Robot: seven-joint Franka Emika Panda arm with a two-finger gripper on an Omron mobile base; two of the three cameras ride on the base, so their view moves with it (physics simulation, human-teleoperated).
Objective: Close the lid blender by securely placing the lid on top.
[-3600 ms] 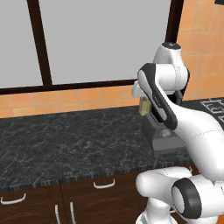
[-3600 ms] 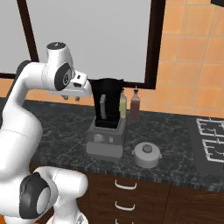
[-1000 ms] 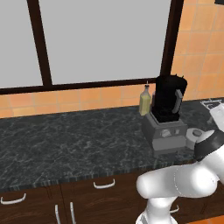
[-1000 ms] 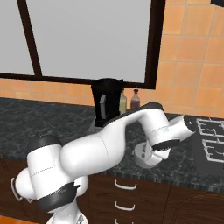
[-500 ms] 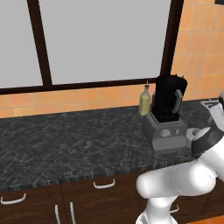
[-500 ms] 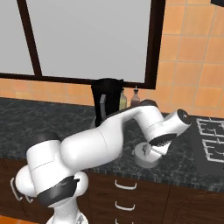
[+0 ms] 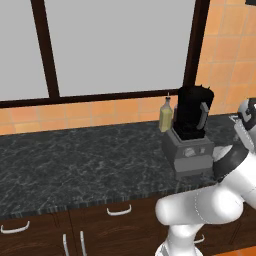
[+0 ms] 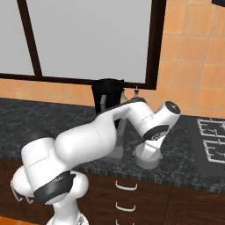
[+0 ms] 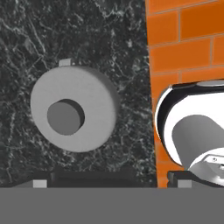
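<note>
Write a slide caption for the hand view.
Open claw above the grey lid lying flat on the dark counter.

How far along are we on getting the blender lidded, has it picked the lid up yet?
Not yet. Done: the arm has reached over the lid, which lies flat on the dark counter right of the blender. In hand: nothing; the claw hangs open just above the lid, its knob in view below. Left: lower, grip the lid, carry it to the open jar top and seat it.
</note>
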